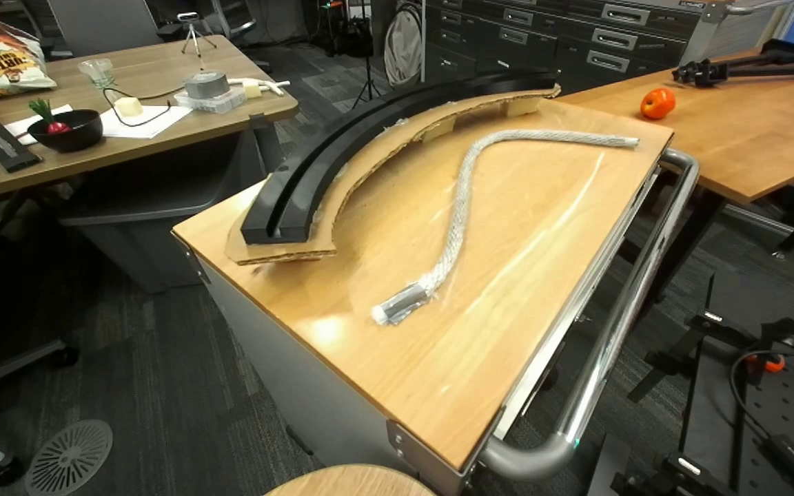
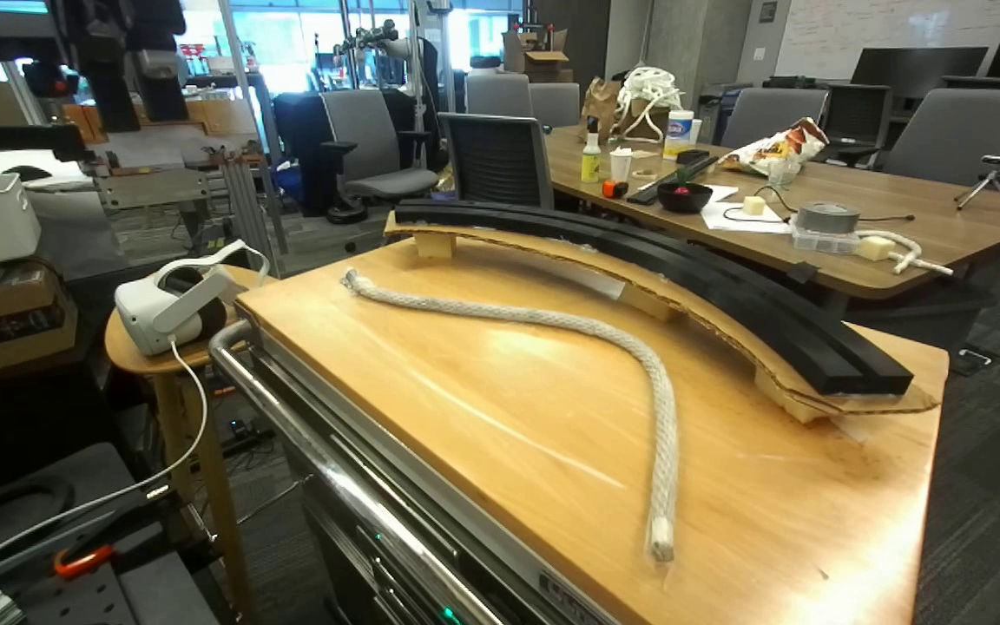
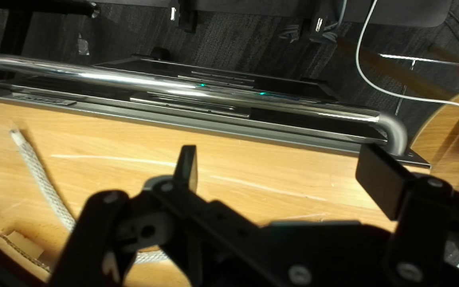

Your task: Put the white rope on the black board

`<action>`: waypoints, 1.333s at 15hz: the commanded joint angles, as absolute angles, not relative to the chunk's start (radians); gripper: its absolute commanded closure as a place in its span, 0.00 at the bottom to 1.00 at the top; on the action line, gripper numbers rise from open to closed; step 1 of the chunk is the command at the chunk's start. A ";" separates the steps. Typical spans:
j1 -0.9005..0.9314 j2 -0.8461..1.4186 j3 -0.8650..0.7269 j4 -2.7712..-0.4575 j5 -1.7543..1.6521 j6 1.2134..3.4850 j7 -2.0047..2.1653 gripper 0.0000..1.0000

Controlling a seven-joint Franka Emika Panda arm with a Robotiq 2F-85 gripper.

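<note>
Honestly, from where I'm standing, none of the job looks done. The white braided rope [image 1: 464, 196] lies in 1 loose bend on the light-wood cart top [image 1: 521, 289], near the grooved black board [image 2: 700, 278] but apart from it along its whole length. That curved board sits raised on a cardboard base [image 1: 331, 200] with cream blocks [image 2: 435, 246] underneath, and in both exterior views no part of the rope is up there. The Robotiq gripper [image 3: 285, 173] has its 2 fingers [image 3: 385, 183] spread wide, holding nothing; in the wrist view it points at bare wood and the chrome handrail [image 3: 142, 81], while the rope runs off to the side, partly hidden behind the gripper itself. So, as I judge it, everything is left: reach the rope, take hold of it, lift it over the cardboard edge and lay it along the curve until both ends rest on the black. Since the rope is long and bendy, I'd guess 1 grip won't settle it all; it may take 2.
</note>
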State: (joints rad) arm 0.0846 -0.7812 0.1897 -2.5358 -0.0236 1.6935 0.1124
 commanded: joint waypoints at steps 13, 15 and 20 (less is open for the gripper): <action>0.211 -0.829 0.195 -2.503 -0.085 1.613 -0.078 0.00; 0.256 -0.824 0.201 -2.483 -0.099 1.606 -0.133 0.00; 0.298 -0.812 0.196 -2.480 -0.082 1.646 -0.152 0.00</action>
